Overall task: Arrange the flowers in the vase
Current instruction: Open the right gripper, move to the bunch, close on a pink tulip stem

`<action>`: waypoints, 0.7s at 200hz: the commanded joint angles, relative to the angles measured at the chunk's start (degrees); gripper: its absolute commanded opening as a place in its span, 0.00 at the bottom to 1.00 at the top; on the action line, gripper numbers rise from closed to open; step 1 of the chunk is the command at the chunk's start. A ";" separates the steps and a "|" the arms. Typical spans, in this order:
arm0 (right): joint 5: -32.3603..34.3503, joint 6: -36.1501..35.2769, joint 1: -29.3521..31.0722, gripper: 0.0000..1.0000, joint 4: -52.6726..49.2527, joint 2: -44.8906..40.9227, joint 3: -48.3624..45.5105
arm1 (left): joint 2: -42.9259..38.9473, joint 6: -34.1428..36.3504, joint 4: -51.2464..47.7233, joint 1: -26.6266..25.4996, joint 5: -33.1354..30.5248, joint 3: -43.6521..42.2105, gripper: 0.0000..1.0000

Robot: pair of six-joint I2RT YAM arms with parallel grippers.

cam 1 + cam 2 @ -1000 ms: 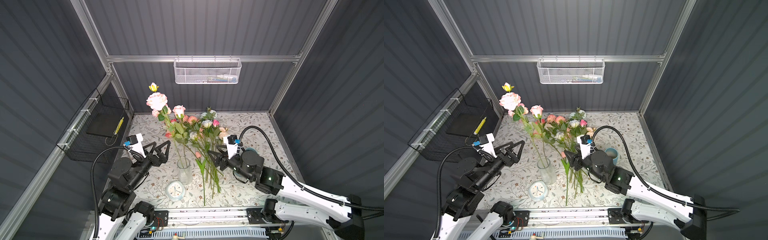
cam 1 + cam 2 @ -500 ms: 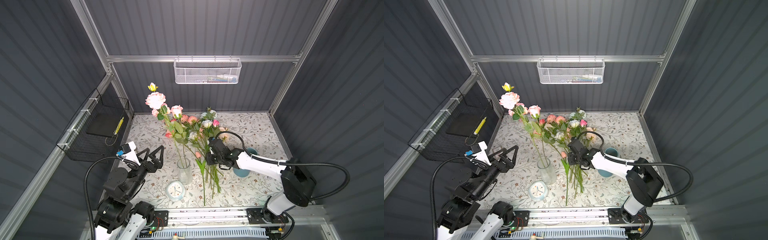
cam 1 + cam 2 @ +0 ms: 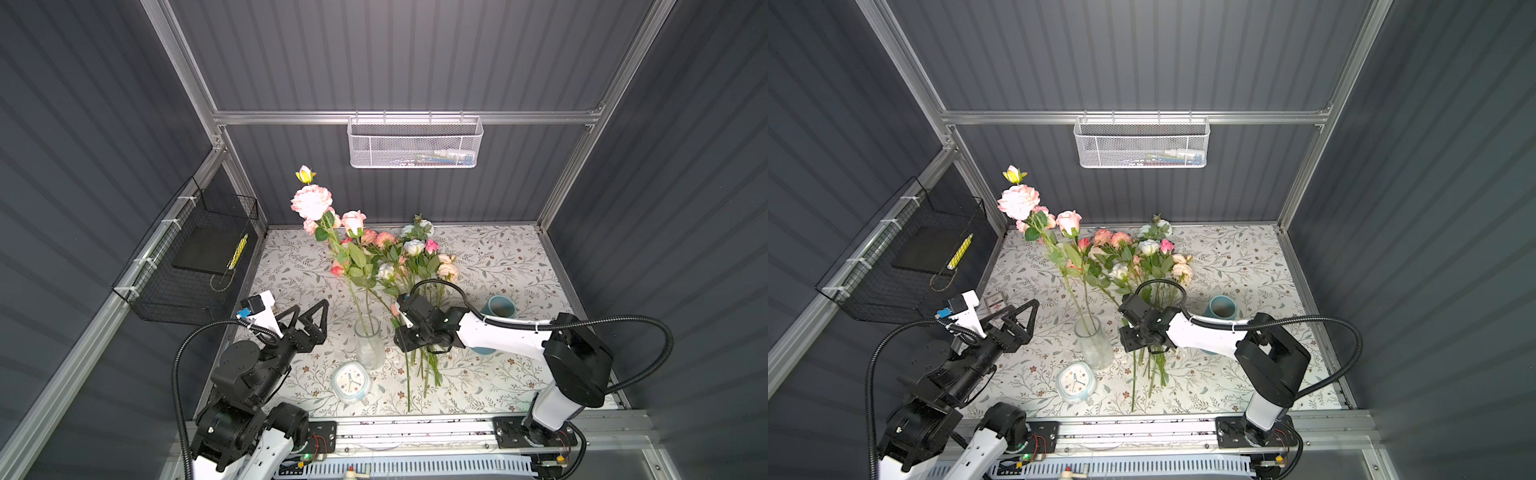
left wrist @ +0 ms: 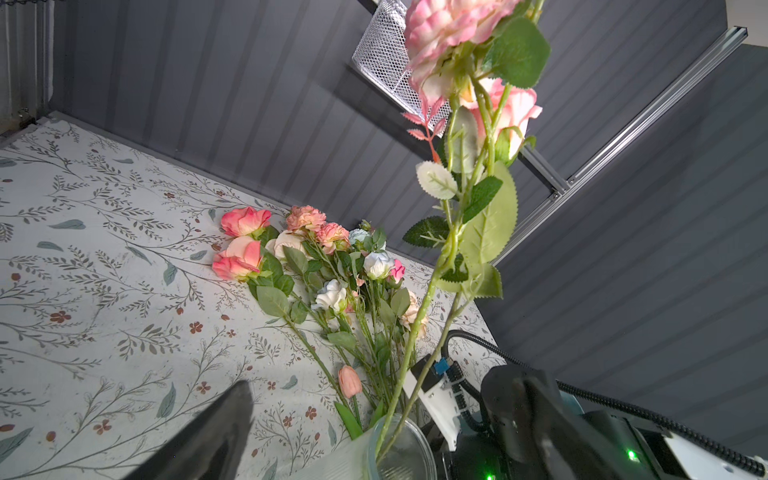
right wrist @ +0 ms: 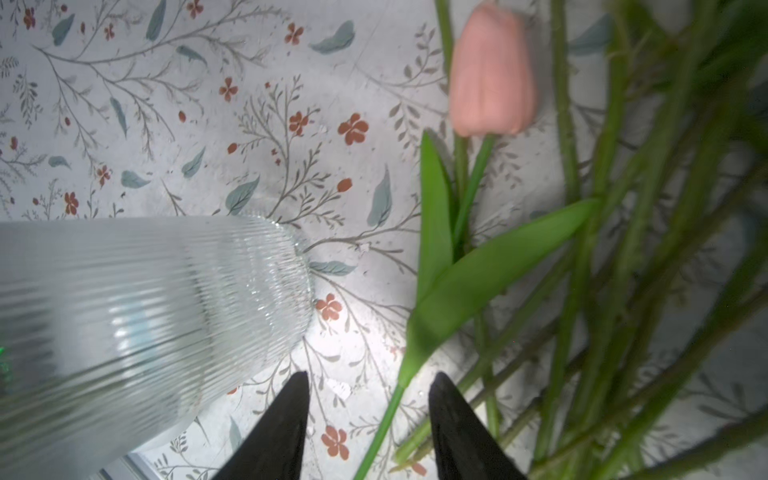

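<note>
In a top view a clear glass vase (image 3: pixel 369 345) stands upright on the patterned tablecloth (image 3: pixel 503 257); a few tall flowers (image 3: pixel 311 202) stand in it, pink blooms and a yellow bud leaning toward the left rear; just right of the vase a bunch of loose flowers (image 3: pixel 415 253) lies flat, heads toward the back wall; the right gripper (image 3: pixel 409 343) points down onto their stems, its jaws hidden under the wrist; the left gripper (image 3: pixel 311 305) hangs left of the vase, jaws spread wide, holding nothing; a small clock (image 3: pixel 351 381) lies just in front of the vase; a teal cup (image 3: pixel 500 306) sits behind the right arm.
</note>
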 commanded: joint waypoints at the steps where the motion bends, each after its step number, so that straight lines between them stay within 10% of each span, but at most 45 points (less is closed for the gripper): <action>1: 0.63 2.13 1.23 0.47 -1.89 3.05 -0.55 | -1.02 -0.46 -1.04 0.09 -0.99 -0.33 1.00; 140: 17.90 0.66 5.60 0.35 -14.62 14.64 9.06 | -2.12 0.44 -2.97 0.09 -2.82 0.66 1.00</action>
